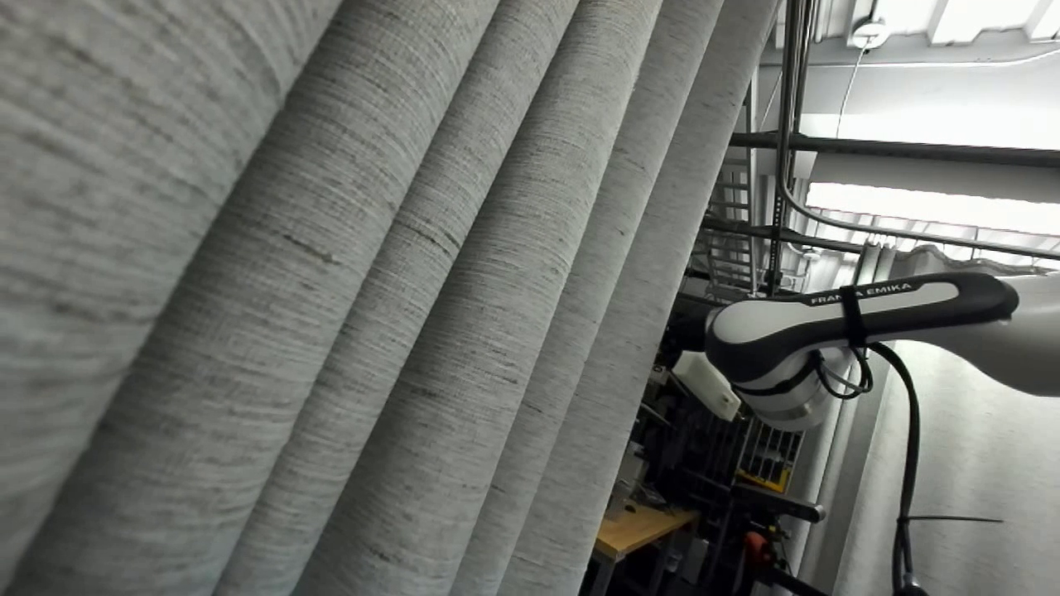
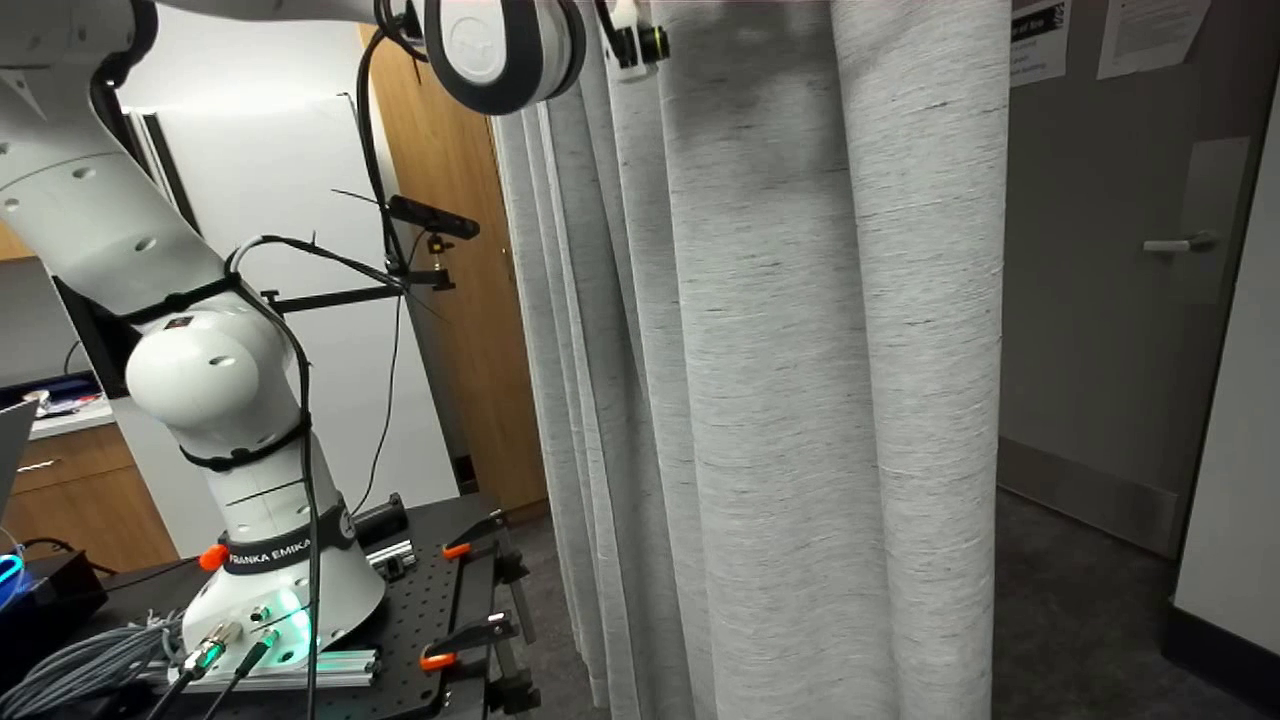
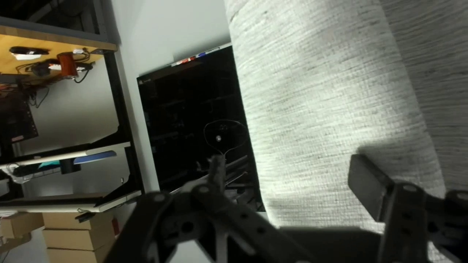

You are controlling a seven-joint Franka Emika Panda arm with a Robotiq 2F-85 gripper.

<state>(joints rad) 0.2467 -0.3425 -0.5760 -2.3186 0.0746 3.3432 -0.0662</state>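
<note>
Poised with spread jaws on the gripper (image 3: 291, 175), close by a gray curtain (image 3: 321, 106). Backed by a black panel (image 3: 190, 106).

In an exterior view, two paper sheets (image 2: 1152, 38) hang on a grey door (image 2: 1090, 330) with a lever handle (image 2: 1168, 246); the wrist view shows a black screen (image 3: 186, 106), stacked cardboard boxes (image 3: 69, 239) and a cluttered tabletop (image 3: 44, 39)

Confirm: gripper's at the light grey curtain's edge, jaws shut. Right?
Not shut: the wrist view shows the jaws of the gripper open, standing well apart. The rest holds: it's at the edge of the light grey curtain.
</note>
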